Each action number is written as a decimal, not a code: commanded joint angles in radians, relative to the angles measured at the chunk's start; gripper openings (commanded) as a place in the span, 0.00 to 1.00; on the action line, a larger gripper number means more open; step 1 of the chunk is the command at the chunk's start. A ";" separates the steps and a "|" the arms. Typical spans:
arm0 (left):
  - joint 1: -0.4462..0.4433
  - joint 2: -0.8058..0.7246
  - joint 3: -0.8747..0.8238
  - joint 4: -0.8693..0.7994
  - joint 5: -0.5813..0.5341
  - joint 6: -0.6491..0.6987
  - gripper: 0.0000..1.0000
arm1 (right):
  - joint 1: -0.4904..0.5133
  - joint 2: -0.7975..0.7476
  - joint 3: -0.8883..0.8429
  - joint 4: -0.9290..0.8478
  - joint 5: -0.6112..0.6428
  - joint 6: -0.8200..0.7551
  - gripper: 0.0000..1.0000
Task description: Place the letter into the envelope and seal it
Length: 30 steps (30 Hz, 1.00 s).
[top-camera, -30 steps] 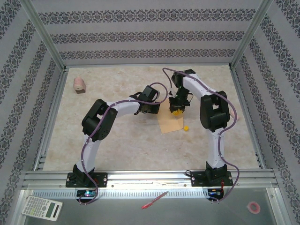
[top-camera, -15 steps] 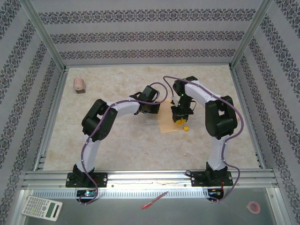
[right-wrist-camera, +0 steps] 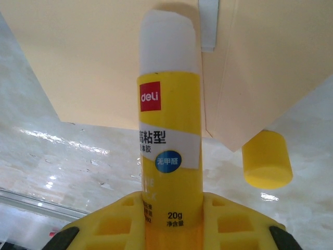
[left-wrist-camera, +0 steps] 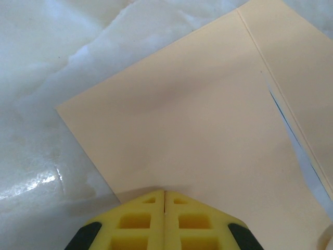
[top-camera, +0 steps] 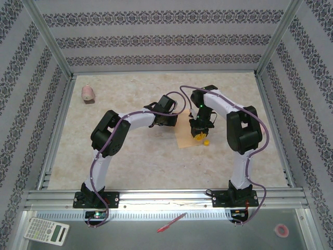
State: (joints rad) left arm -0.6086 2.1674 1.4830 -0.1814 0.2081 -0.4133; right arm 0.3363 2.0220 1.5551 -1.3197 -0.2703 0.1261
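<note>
The tan envelope (top-camera: 186, 136) lies flat on the table centre, its flap seam visible (left-wrist-camera: 260, 57). My left gripper (top-camera: 169, 121) is shut, its yellow tips (left-wrist-camera: 165, 194) resting at the envelope's edge with nothing between them. My right gripper (top-camera: 200, 134) is shut on an uncapped yellow glue stick (right-wrist-camera: 169, 120). The stick's white tip hovers over the envelope (right-wrist-camera: 88, 57) near the flap. The letter is hidden; only a pale strip (right-wrist-camera: 207, 26) shows at the seam between body and flap.
The glue stick's yellow cap (top-camera: 206, 141) (right-wrist-camera: 266, 165) stands on the table by the envelope's near right corner. A pink object (top-camera: 88, 94) sits at the back left. A calculator (top-camera: 47, 230), a red pen (top-camera: 171, 222) and a tape roll (top-camera: 281, 229) lie beyond the near rail.
My right gripper has carried the glue stick toward the near end of the envelope, close to the cap, then almost stopped. The left arm has stayed put.
</note>
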 commanded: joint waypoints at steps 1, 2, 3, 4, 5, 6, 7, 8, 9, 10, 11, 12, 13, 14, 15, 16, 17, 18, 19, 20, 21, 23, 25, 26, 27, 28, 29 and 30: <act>-0.009 -0.014 -0.028 -0.037 -0.007 0.004 0.00 | -0.004 0.043 0.041 -0.013 0.013 -0.012 0.05; -0.008 -0.014 -0.027 -0.036 -0.006 0.006 0.00 | -0.004 0.052 0.051 -0.013 0.013 -0.011 0.05; -0.008 -0.015 -0.027 -0.036 -0.005 0.009 0.00 | -0.005 0.062 0.064 -0.015 0.011 -0.014 0.05; -0.008 -0.014 -0.028 -0.036 -0.002 0.010 0.00 | -0.005 0.071 0.076 -0.016 0.012 -0.014 0.05; -0.008 -0.014 -0.028 -0.036 -0.002 0.012 0.00 | -0.005 0.080 0.086 -0.018 0.013 -0.014 0.05; -0.008 -0.014 -0.027 -0.035 -0.002 0.015 0.00 | -0.005 0.089 0.097 -0.020 0.012 -0.015 0.05; -0.008 -0.016 -0.026 -0.035 0.000 0.018 0.00 | -0.005 0.099 0.110 -0.023 0.011 -0.017 0.05; -0.008 -0.016 -0.026 -0.036 0.003 0.020 0.00 | -0.007 0.106 0.120 -0.023 0.009 -0.017 0.05; -0.008 -0.016 -0.026 -0.032 0.007 0.026 0.00 | -0.009 0.116 0.132 -0.023 0.009 -0.016 0.05; -0.008 -0.016 -0.027 -0.027 0.018 0.032 0.00 | -0.009 0.125 0.145 -0.023 0.007 -0.016 0.05; -0.010 -0.017 -0.027 -0.022 0.025 0.035 0.00 | -0.010 0.134 0.158 -0.024 0.004 -0.015 0.05; -0.010 -0.018 -0.029 -0.021 0.029 0.039 0.00 | -0.012 0.144 0.172 -0.025 0.002 -0.014 0.05; -0.011 -0.021 -0.028 -0.022 0.030 0.044 0.00 | -0.012 0.156 0.188 -0.027 0.002 -0.015 0.05; -0.012 -0.021 -0.026 -0.022 0.031 0.047 0.00 | -0.014 0.166 0.201 -0.030 0.003 -0.017 0.05; -0.012 -0.022 -0.026 -0.022 0.029 0.050 0.00 | -0.018 0.177 0.215 -0.030 0.004 -0.016 0.05; -0.011 -0.022 -0.027 -0.023 0.029 0.052 0.00 | -0.022 0.188 0.230 -0.030 0.003 -0.016 0.05; -0.011 -0.021 -0.027 -0.023 0.030 0.051 0.00 | -0.025 0.200 0.245 -0.030 0.000 -0.015 0.05; -0.011 -0.021 -0.029 -0.022 0.030 0.053 0.00 | -0.030 0.213 0.264 -0.027 -0.002 -0.012 0.05; -0.012 -0.018 -0.030 -0.020 0.033 0.052 0.00 | -0.035 0.228 0.286 -0.026 -0.004 -0.008 0.05; -0.013 -0.016 -0.029 -0.018 0.036 0.049 0.00 | -0.037 0.240 0.306 -0.030 -0.006 -0.007 0.05; -0.013 -0.015 -0.027 -0.020 0.037 0.048 0.00 | -0.037 0.254 0.328 -0.037 -0.006 -0.007 0.05; -0.013 -0.014 -0.028 -0.022 0.036 0.047 0.00 | -0.038 0.267 0.355 -0.046 -0.006 -0.009 0.05; -0.013 -0.015 -0.028 -0.023 0.030 0.046 0.00 | -0.038 0.264 0.360 -0.052 -0.007 -0.009 0.05; -0.013 -0.015 -0.027 -0.025 0.026 0.045 0.00 | -0.037 0.257 0.352 -0.053 -0.006 -0.010 0.05; -0.013 -0.014 -0.024 -0.030 0.024 0.043 0.00 | -0.036 0.247 0.339 -0.052 -0.005 -0.012 0.05; -0.013 -0.013 -0.020 -0.030 0.019 0.041 0.00 | -0.036 0.235 0.319 -0.049 -0.002 -0.014 0.05; -0.013 -0.012 -0.019 -0.033 0.019 0.038 0.00 | -0.036 0.224 0.302 -0.048 0.000 -0.014 0.05; -0.013 -0.010 -0.018 -0.035 0.018 0.034 0.00 | -0.036 0.209 0.276 -0.041 -0.001 -0.014 0.05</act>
State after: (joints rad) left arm -0.6086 2.1666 1.4811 -0.1780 0.2157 -0.3889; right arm 0.3031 2.2440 1.8824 -1.3834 -0.2890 0.1230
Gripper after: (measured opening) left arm 0.040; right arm 0.175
